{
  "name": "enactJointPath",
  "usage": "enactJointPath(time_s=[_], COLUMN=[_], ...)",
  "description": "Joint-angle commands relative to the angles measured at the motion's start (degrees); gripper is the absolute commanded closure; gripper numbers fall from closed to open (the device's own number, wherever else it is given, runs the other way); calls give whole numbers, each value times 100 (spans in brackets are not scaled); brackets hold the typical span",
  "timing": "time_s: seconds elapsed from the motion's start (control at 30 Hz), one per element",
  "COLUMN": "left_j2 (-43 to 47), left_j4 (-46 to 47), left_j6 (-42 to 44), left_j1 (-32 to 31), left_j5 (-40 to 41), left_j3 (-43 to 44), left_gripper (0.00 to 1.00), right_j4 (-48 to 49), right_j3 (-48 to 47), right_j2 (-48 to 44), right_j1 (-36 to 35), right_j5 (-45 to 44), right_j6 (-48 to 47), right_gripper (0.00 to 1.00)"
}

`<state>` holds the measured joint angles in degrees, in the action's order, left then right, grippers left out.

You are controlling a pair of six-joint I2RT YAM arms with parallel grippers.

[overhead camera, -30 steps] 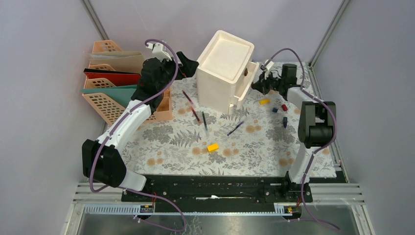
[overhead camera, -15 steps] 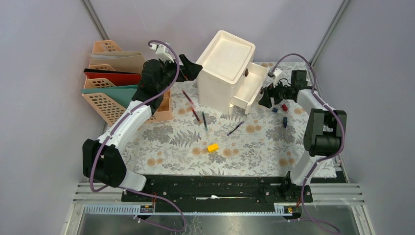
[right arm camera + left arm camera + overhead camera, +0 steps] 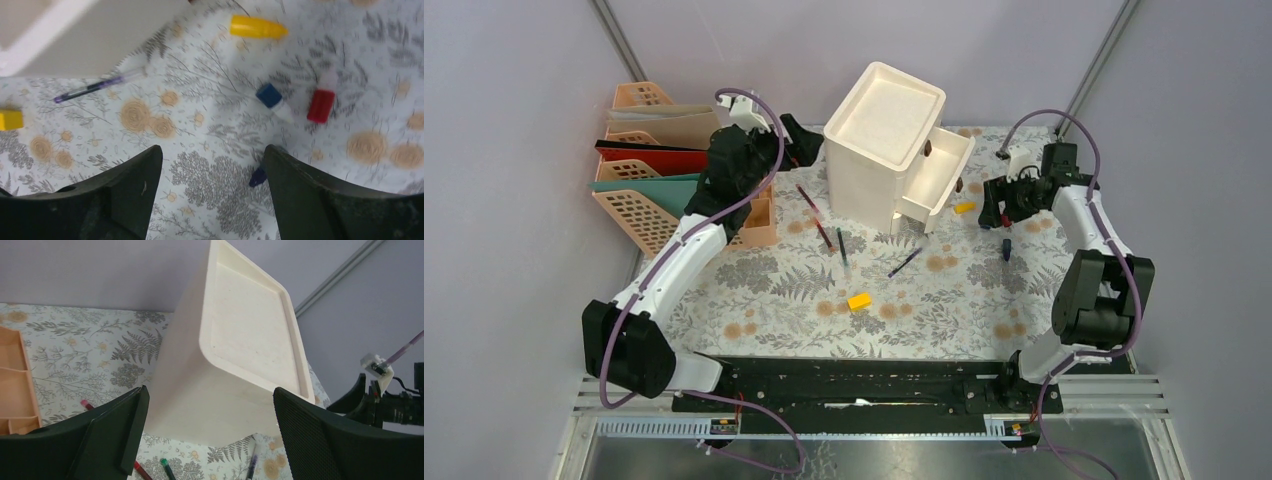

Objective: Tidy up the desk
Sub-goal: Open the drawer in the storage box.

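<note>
L gripper [image 3: 800, 138] wide open, empty, top centre, beside white drawer box [image 3: 879, 150]. R gripper [image 3: 212, 170] open, empty, right side, above desk [image 3: 944, 300] w/ small blue piece [image 3: 270, 95], red piece [image 3: 321, 105].

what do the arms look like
The left arm and right arm have white links with black joints and bases, each with a looping purple cable. The fingers are black, with a fine mesh texture inside.

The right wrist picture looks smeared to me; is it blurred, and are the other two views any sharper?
Right wrist view: yes, soft, streaky blur across the desk and the yellow piece. Left wrist view: the white drawer box is crisp, lit evenly. Top external view: sharp, with faint shadows.
</note>
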<state>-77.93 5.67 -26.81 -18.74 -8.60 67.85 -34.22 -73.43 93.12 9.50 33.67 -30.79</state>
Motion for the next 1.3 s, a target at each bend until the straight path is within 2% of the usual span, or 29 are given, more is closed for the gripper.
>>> enactJointPath(time_s=[0.0,0.17,0.63,1.1,1.27], left_j2=[190,252,275,303,310], left_j4=[231,-22,206,313,448], left_j6=[100,124,136,78,-40], left_j1=[13,15,13,15,11], left_j5=[461,1148,1023,988,901], left_j3=[-61,28,-137,-298,-373], left_gripper=[1,1,1,1,1], right_j4=[174,632,631,757,785], right_j3=[388,823,666,386,442], right_j2=[-66,-98,833,1479,1541], right_j1=[76,158,298,298,299], right_j5=[-1457,-2369,-2146,-2430,-2553], right_j6=[1204,1926,2041,1971,1925], right_gripper=[20,23,45,52,65])
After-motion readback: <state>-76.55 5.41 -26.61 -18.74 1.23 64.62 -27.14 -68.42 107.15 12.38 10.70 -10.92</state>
